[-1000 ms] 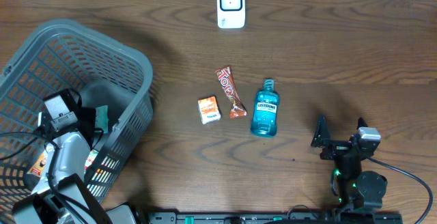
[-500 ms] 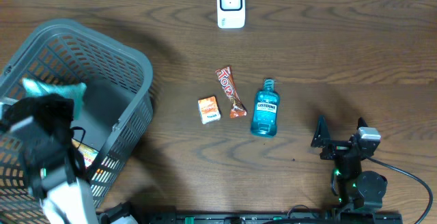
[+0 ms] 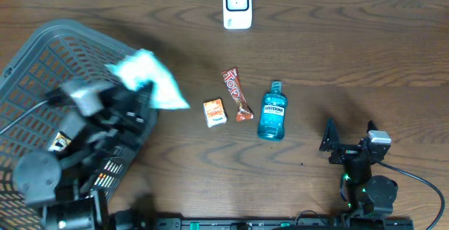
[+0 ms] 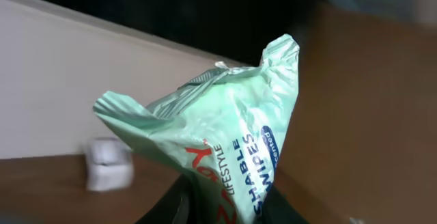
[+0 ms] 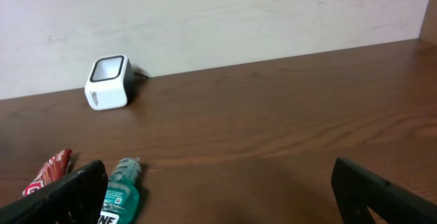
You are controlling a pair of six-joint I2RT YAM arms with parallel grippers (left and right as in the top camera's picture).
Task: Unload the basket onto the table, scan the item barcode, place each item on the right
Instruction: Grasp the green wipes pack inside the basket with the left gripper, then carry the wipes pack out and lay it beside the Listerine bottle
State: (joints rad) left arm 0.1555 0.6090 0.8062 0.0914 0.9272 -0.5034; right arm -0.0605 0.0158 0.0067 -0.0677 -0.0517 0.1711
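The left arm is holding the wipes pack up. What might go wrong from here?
The left claw pinches only one end of the soft wipes pack, so it may flop or slip. No barcode shows in any view, so the side turned to the scanner might be the wrong one. The arm looks motion-blurred overhead; a fast swing might brush the small orange box.

Wooden table (image 3: 351, 62) with basket (image 3: 63, 26), scanner (image 3: 237, 5), orange box (image 3: 215, 112), snack bar (image 3: 236, 93), mouthwash bottle (image 3: 273, 112).

Left jaws tight, right jaws wide.
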